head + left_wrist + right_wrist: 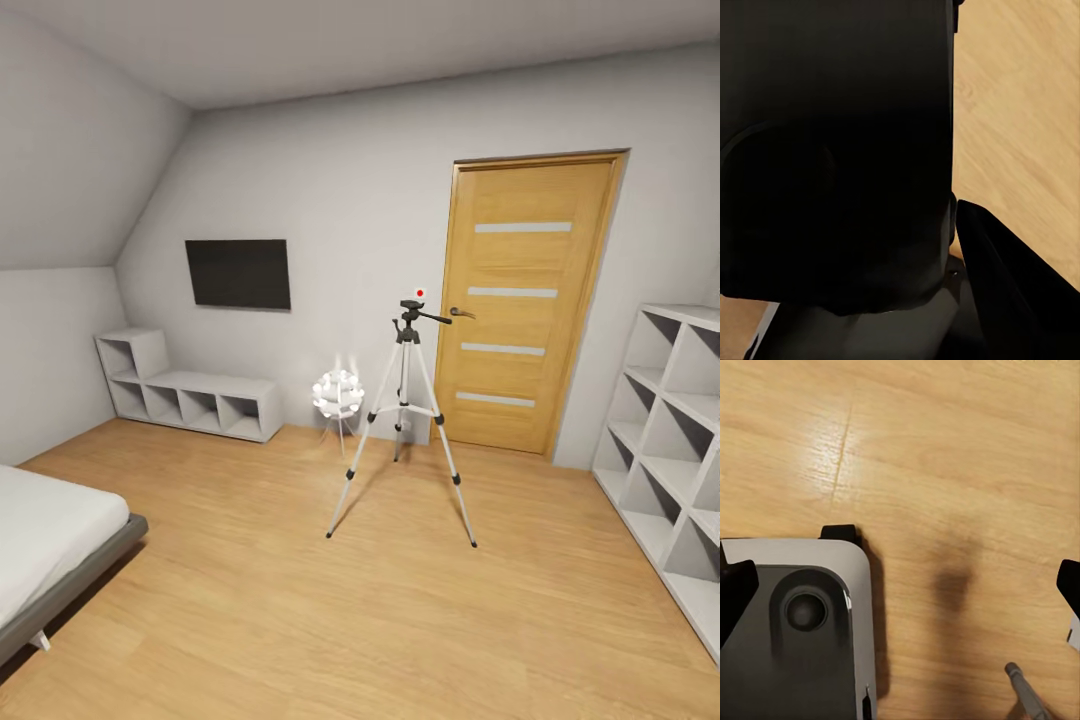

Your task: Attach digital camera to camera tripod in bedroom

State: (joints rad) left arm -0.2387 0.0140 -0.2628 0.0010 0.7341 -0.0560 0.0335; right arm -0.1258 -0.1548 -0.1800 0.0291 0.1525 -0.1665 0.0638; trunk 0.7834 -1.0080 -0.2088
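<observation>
Head view: we see tripod (404, 420) upright on bedroom floor (300, 600), ahead of door (520, 300); bed (50, 540) at left. Left wrist: dark bulk up close, can't tell pincer state. Right wrist: our pincer (900, 600) spread wide, empty, over floor.

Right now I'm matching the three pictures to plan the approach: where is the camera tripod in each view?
Head view: the camera tripod stands mid-picture on the wood floor, in front of the door.
Left wrist view: dark robot parts over the wood floor.
Right wrist view: the wood floor beside a grey-and-black robot part.
Shared landmark: the wood floor.
</observation>
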